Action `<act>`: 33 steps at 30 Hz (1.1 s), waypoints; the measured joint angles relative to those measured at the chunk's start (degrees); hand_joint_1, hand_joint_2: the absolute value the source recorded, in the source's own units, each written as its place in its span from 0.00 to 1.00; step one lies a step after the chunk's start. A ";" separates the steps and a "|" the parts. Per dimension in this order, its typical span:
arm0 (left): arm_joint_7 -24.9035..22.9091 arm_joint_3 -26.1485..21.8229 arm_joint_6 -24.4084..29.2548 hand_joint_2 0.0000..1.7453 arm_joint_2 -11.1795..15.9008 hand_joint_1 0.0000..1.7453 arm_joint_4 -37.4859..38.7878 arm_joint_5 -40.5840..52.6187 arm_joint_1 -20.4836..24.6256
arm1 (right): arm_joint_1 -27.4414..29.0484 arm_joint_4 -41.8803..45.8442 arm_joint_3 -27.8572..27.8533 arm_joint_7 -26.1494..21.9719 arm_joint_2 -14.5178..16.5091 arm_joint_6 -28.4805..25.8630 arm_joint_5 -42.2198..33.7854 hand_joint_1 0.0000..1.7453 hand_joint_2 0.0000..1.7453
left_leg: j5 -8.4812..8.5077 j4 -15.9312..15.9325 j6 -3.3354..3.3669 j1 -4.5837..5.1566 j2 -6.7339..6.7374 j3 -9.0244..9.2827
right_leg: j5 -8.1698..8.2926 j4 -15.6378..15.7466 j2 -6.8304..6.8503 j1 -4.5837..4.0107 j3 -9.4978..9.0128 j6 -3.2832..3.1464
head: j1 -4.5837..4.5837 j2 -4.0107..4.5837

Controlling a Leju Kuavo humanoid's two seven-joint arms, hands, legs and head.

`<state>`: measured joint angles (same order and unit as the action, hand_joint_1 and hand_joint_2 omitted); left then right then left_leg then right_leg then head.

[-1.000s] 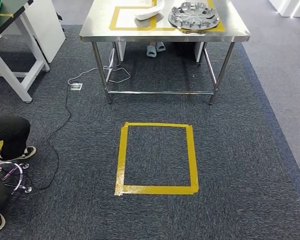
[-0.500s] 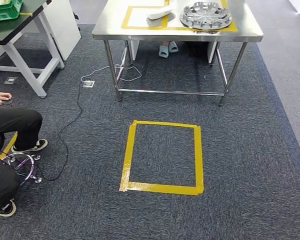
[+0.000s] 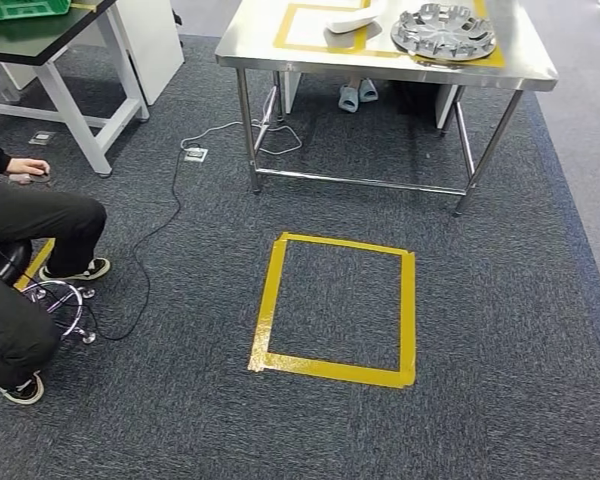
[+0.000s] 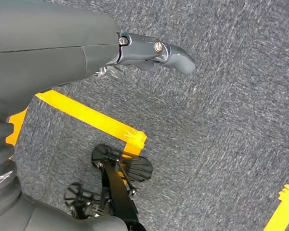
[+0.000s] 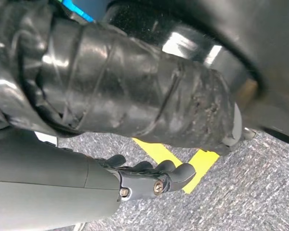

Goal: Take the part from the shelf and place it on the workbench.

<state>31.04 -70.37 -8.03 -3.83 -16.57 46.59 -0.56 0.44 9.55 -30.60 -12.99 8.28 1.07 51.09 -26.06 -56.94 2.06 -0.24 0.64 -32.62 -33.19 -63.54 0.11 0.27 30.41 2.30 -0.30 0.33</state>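
Carpet runs across the whole head view. At the far left a seated person (image 3: 25, 270) in dark clothes is cut off by the frame edge, one hand on something small that I cannot make out, feet beside a wheeled stool base (image 3: 55, 310). Behind them stands a white-legged desk (image 3: 48, 45) with a green crate (image 3: 25, 8) on it, mostly out of frame. A cable (image 3: 157, 225) trails from a floor socket toward the person.

In the middle lies a yellow tape square (image 3: 335, 305), probably a standing mark for the robot in front of the steel desk (image 3: 267, 50) beyond it. That desk carries taped yellow outlines, likely set-down zones: a white curved part (image 3: 353, 18) lies over one, and a silver wheel cover (image 3: 444, 30) lies flat to its right. Both are close to the top edge. No shelf can be seen, so I cannot tell whether either piece is the task's part; where that part is remains unclear.

The left hand (image 4: 155, 50) hangs over the carpet near a tape corner, fingers slightly curled and together, holding nothing. The right hand (image 5: 154, 178) hangs low too, fingers loosely curled and apparently bare, though dark machinery crowds that picture, so I cannot tell for sure.
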 joint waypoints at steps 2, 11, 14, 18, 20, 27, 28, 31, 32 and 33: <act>0.13 -0.01 -0.02 1.00 0.00 0.00 0.00 0.17 0.09 | -0.09 0.00 0.00 -0.01 0.00 0.01 -0.01 0.00 0.00 | 0.32 -0.31 -0.54 0.21 -0.15 -0.30 | 1.81 6.60 -0.23 -0.04 -3.25 -0.46 | 0.09 0.00; 0.83 -0.41 -0.22 1.00 0.15 0.00 0.04 0.83 0.08 | -0.01 -0.02 0.00 0.02 0.13 0.08 0.18 0.00 0.00 | -8.91 -15.13 -3.11 -0.15 -0.40 -5.69 | 4.07 8.03 0.54 -0.17 -1.26 -3.36 | 1.17 0.00; 0.84 -0.79 -0.28 1.00 0.19 0.00 0.04 1.20 0.04 | 0.03 -0.02 0.00 0.02 0.13 0.10 0.28 0.00 0.00 | -7.66 -13.34 -2.92 -0.15 -0.39 -2.76 | 4.54 7.69 0.85 -0.26 -0.75 -3.19 | 1.21 0.00; 0.88 -1.05 -0.28 1.00 0.35 0.00 0.04 1.39 0.25 | -0.11 -0.02 0.00 0.01 0.13 0.10 0.32 0.00 0.00 | -3.74 -0.13 -1.76 0.19 -0.09 4.34 | 4.86 6.87 1.17 -0.57 -0.13 -2.47 | 1.27 0.00; 0.91 -1.20 -0.28 1.00 0.36 0.00 0.04 1.39 0.13 | -0.15 -0.02 0.00 0.01 0.13 0.11 0.32 0.00 0.00 | -3.88 0.64 -1.13 0.36 -0.16 4.23 | 5.16 6.75 1.33 -0.59 0.28 -1.85 | 1.28 0.00; 0.93 -1.40 -0.28 1.00 0.28 0.00 0.04 1.54 0.15 | -0.12 -0.02 0.00 0.03 0.13 0.10 0.37 0.00 0.00 | -2.75 1.10 0.52 0.05 -0.85 3.40 | -2.79 -8.34 0.18 -0.15 7.17 -0.23 | 0.22 0.00; 0.94 -1.42 -0.28 1.00 0.28 0.00 0.04 1.54 0.13 | -0.11 -0.02 0.00 0.03 0.13 0.10 0.37 0.00 0.00 | -2.70 1.04 0.52 0.07 -1.07 3.27 | -2.55 -9.19 0.15 -0.13 7.36 -0.21 | 0.20 0.00; 0.95 -1.43 -0.28 1.00 0.26 0.00 0.05 1.54 0.17 | -0.04 -0.02 0.00 0.05 0.13 0.09 0.37 0.00 0.00 | -2.65 0.64 0.28 0.09 -2.03 3.18 | 2.31 0.20 -1.11 -0.08 2.07 -0.63 | 0.13 0.00; 0.96 -1.43 -0.28 1.00 0.25 0.00 0.05 1.54 0.23 | 0.01 -0.02 0.00 0.05 0.13 0.07 0.37 0.00 0.00 | -2.67 0.38 0.06 0.16 -2.39 3.01 | 3.29 3.75 -1.85 -0.03 0.16 -0.85 | 0.12 0.00; 0.97 -1.43 -0.28 1.00 0.24 0.00 0.05 1.54 0.26 | 0.05 -0.02 0.00 0.05 0.13 0.03 0.37 0.00 0.00 | -2.62 0.17 -0.26 0.17 -2.70 2.71 | 3.61 5.85 -2.45 -0.06 -0.95 -1.07 | 0.11 0.00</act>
<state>32.01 -71.80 -8.31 -3.58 -16.52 48.13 -0.30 0.49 9.53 -30.60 -12.93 8.41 1.10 51.45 -28.68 -56.76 1.81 -0.07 -2.05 -29.90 -29.57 -57.69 -2.34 0.21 29.46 1.22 -0.19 0.33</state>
